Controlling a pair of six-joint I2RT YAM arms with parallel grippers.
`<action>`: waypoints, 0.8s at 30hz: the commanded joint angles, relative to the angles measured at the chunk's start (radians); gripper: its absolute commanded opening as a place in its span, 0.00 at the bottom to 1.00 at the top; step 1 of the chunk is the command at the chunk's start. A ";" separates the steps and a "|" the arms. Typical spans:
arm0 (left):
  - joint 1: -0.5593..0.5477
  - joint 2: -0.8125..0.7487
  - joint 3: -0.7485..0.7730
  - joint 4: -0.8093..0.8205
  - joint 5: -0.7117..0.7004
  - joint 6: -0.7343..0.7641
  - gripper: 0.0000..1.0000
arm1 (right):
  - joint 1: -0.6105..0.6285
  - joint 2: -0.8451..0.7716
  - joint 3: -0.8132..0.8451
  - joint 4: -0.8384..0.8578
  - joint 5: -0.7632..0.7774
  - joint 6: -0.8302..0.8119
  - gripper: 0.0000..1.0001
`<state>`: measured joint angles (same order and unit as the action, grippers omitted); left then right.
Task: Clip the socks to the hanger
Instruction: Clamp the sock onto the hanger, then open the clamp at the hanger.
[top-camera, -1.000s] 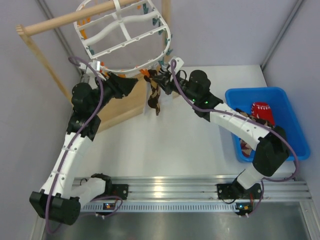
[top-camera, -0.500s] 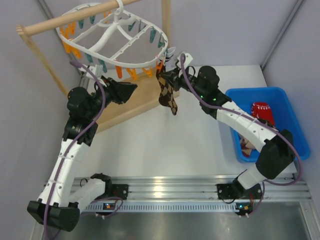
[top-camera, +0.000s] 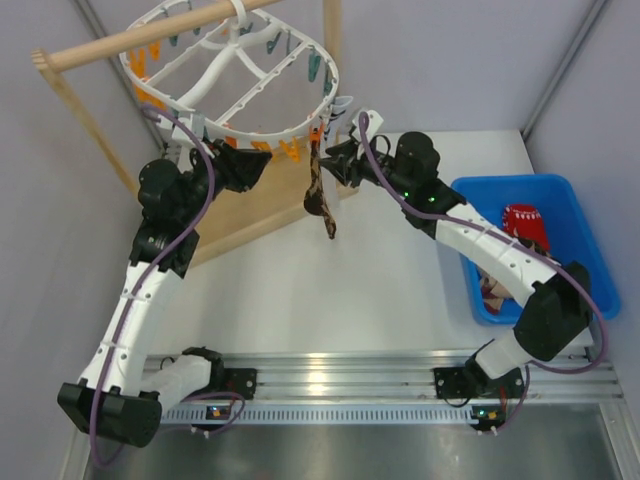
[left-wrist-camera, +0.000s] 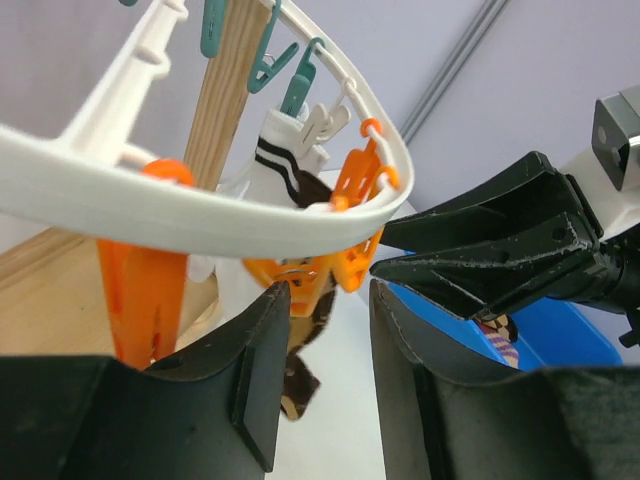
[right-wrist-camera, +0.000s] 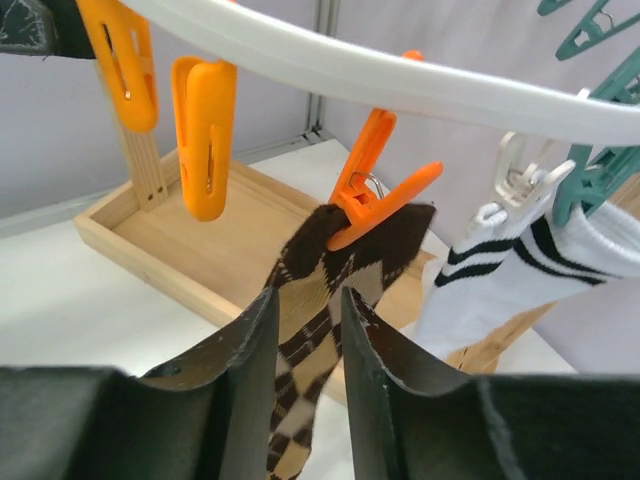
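The white oval hanger hangs from the wooden pole, with orange and teal clips round its rim. A brown-black argyle sock hangs from an orange clip at the near right rim. My right gripper is open just right of it, and the sock dangles in the gap beyond its tips. My left gripper is open, its tips left of that orange clip. A white sock with dark bands is clipped next to it. A red sock lies in the bin.
A blue bin with more socks stands at the right. The wooden pole rack and its tray base stand at the back left under the hanger. A grey wall is behind.
The hanger has swung and tilted. The argyle sock has moved left off my right gripper and now hangs from the orange clip. My left gripper stays at the rim.
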<state>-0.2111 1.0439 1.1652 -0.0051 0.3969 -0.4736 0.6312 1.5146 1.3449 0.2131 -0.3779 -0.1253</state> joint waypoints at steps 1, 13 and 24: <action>0.003 0.008 0.048 0.070 -0.004 -0.010 0.42 | -0.013 -0.051 0.053 -0.023 -0.036 -0.025 0.33; 0.003 0.021 0.054 0.067 0.013 0.000 0.41 | 0.045 -0.004 0.131 0.022 -0.279 0.006 0.44; 0.003 0.018 0.071 0.043 0.011 0.010 0.41 | 0.081 0.134 0.215 0.106 -0.202 0.047 0.49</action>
<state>-0.2111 1.0672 1.1950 -0.0013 0.4030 -0.4744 0.7006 1.6234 1.4990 0.2501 -0.5926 -0.1009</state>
